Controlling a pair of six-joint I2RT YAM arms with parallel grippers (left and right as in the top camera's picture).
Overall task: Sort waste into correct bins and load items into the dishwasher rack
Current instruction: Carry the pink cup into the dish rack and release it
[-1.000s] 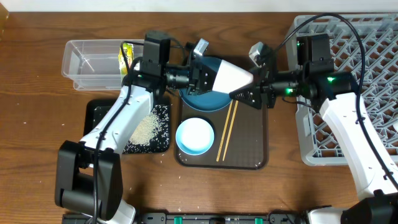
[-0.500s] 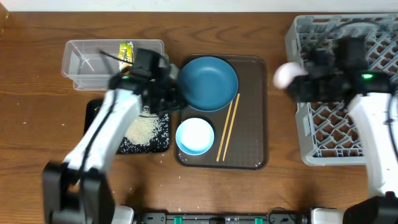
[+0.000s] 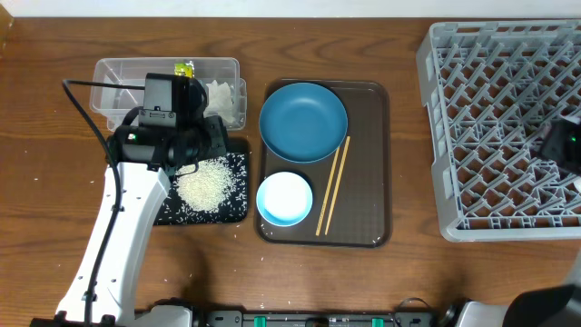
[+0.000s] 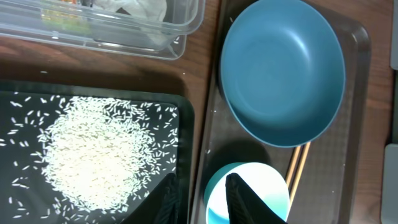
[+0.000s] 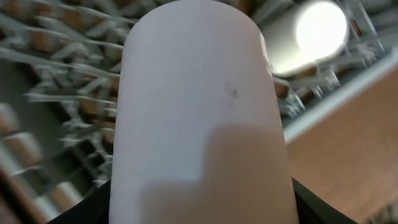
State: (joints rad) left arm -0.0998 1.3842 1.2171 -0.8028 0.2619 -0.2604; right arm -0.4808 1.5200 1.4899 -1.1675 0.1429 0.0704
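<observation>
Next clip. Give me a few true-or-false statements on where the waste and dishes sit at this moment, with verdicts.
1. The rice lies on the black tray. True.
2. The chopsticks are in the dishwasher rack. False: they lie on the brown serving tray.
3. The right gripper holds a pink cup. True.
4. The tissue sits on the blue plate. False: it is in the clear tub.
5. The left gripper grips the pale blue bowl. False: it is open and empty.
</observation>
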